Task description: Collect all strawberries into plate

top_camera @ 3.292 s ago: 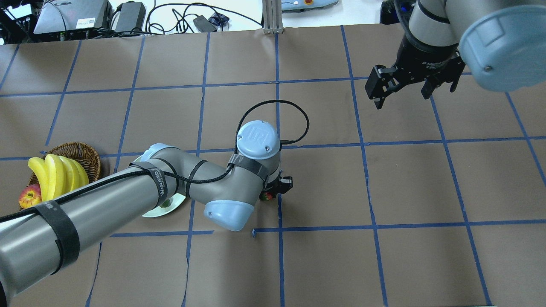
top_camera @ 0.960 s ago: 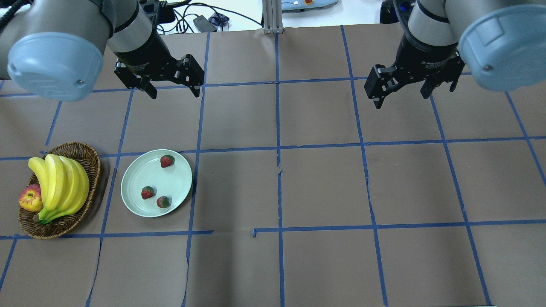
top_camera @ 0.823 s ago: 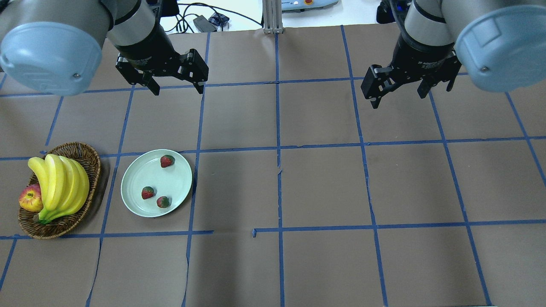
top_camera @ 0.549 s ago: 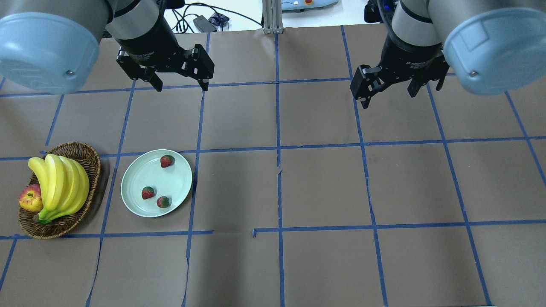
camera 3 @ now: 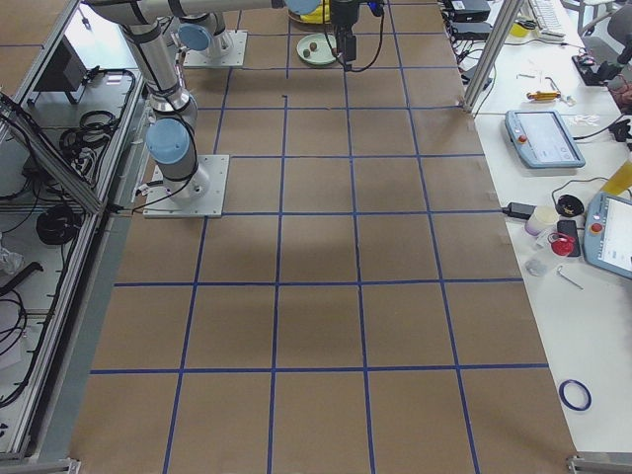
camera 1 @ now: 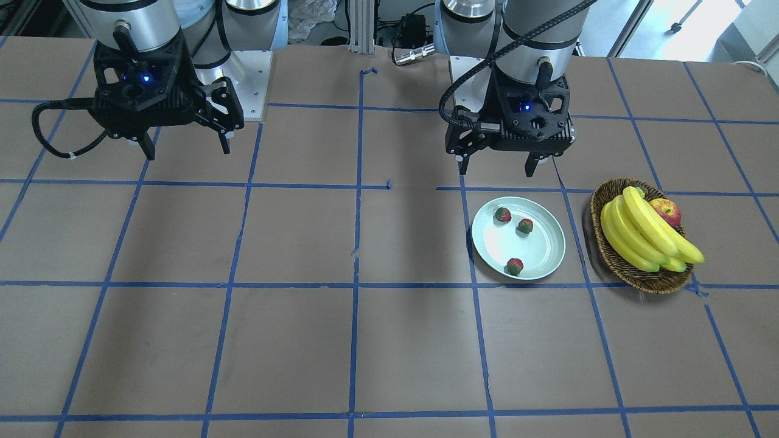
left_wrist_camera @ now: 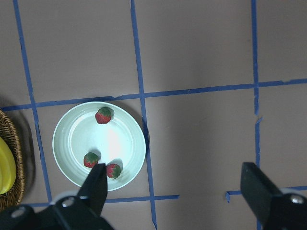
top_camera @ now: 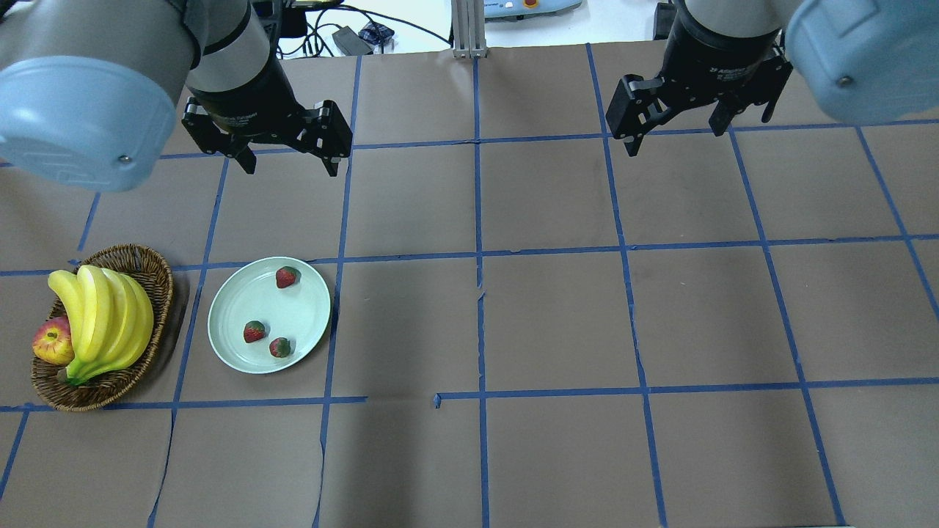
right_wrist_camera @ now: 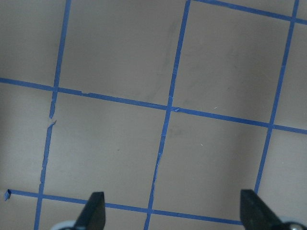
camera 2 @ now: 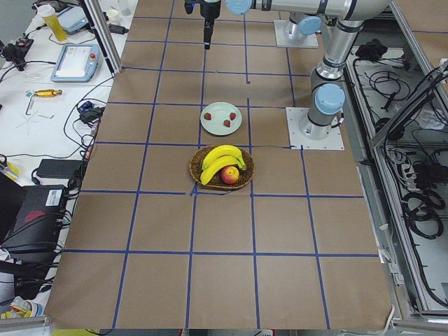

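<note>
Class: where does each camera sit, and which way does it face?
Front-facing: across the table, facing robot; left gripper, right gripper.
Overhead: behind robot, looking down; both grippers.
Exterior left: table's end; left arm nearest.
Exterior right: opposite end; right arm nearest.
Left wrist: down on plate; its fingertips.
Right wrist: down on table; its fingertips.
Shared: first two show strawberries on plate.

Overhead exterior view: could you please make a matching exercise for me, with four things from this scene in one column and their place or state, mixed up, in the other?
Column A
1. strawberries
2. apple
3. left end effector
4. plate

Column B
a. open and empty
b. inside the wicker basket, next to the bananas
c. lying on the plate
d. beside the wicker basket

Pairs: 1-c, 2-b, 3-a, 4-d
</note>
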You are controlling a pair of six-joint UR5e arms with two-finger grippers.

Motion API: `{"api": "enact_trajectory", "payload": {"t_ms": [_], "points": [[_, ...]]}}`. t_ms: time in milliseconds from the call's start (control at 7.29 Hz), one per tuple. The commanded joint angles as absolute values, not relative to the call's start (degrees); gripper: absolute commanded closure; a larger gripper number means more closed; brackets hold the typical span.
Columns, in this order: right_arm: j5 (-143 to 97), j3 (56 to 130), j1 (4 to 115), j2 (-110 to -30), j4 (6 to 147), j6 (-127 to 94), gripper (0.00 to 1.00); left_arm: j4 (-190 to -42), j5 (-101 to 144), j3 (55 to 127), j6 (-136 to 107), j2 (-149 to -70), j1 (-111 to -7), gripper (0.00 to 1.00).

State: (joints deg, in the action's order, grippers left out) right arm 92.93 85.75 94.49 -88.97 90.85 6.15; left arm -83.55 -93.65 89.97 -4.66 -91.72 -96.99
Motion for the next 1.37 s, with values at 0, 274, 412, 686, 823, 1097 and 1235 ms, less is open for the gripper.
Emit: {"api": "enact_trajectory", "payload": {"t_ms": [0, 274, 412, 686, 823, 1097, 1235], "points": [[90.98, 85.69, 94.48, -88.86, 90.7, 6.07, 0.0, -83.06, -93.43, 90.44, -6.23, -91.05, -97.03, 0.0], [90.62, 86.04, 94.48, -88.86, 90.7, 6.06, 0.0, -83.23, -90.36, 90.17, -8.35, -91.23, -97.21, 0.0], [90.62, 86.22, 94.57, -88.94, 90.7, 6.06, 0.0, -83.23, -90.7, 90.09, -7.48, -91.49, -97.21, 0.0], [90.7, 86.4, 94.57, -89.12, 90.62, 5.98, 0.0, -83.85, -90.44, 89.91, -3.18, -91.67, -97.12, 0.0], [90.7, 86.4, 94.57, -89.12, 90.7, 5.45, 0.0, -83.85, -90.53, 89.91, -2.99, -91.67, -97.21, 0.0], [90.7, 86.4, 94.57, -89.12, 90.7, 5.19, 0.0, -83.76, -90.53, 90.0, -3.25, -91.76, -97.12, 0.0], [90.7, 86.4, 94.57, -89.12, 90.7, 5.19, 0.0, -83.76, -90.53, 90.0, -3.43, -91.67, -97.12, 0.0]]}}
